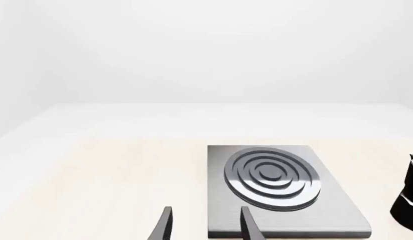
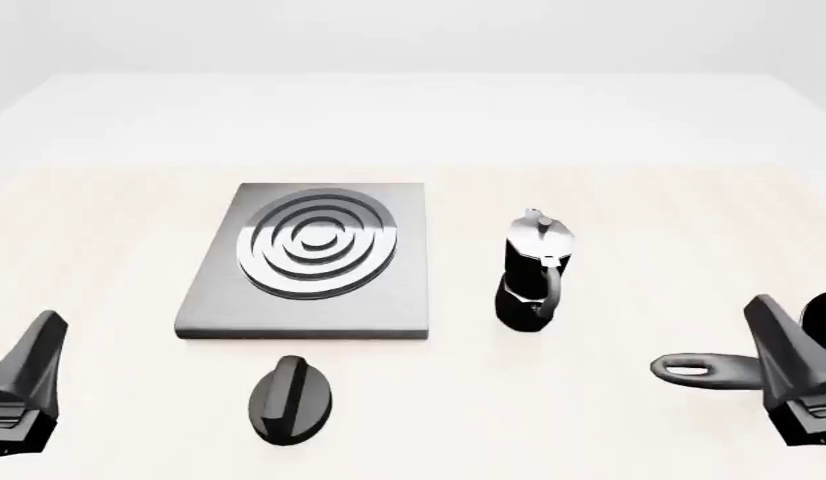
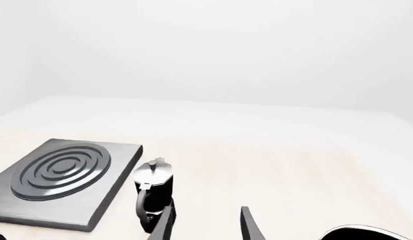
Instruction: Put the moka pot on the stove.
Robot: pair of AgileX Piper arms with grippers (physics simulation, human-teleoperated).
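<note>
Low at the near corners of the front view, both arms sat back from the work: the left gripper point(image 2: 20, 385) at the near left edge and the right gripper point(image 2: 793, 385) at the near right, the left one over bare tabletop. Both wrist views showed two dark fingertips standing apart with nothing between them, so each gripper was released and empty.

On the pale wooden table point(image 2: 627, 200) lay a flat square grey metal stove point(image 2: 213, 300) with shiny raised concentric burner rings, left of centre. Just in front of it, apart from its near edge, rested a black oval dial knob point(image 2: 289, 398). By the right gripper lay a dark long-handled pan point(image 2: 700, 368), its handle reaching leftward and its bowl mostly hidden behind the gripper.

The small black faceted moka pot point(image 2: 531, 275) with silver lid and curved black handle stood upright on the table, just right of the stove and not touching it. It was ahead and to the left of the right gripper, well apart from the left one, with the stove between.
</note>
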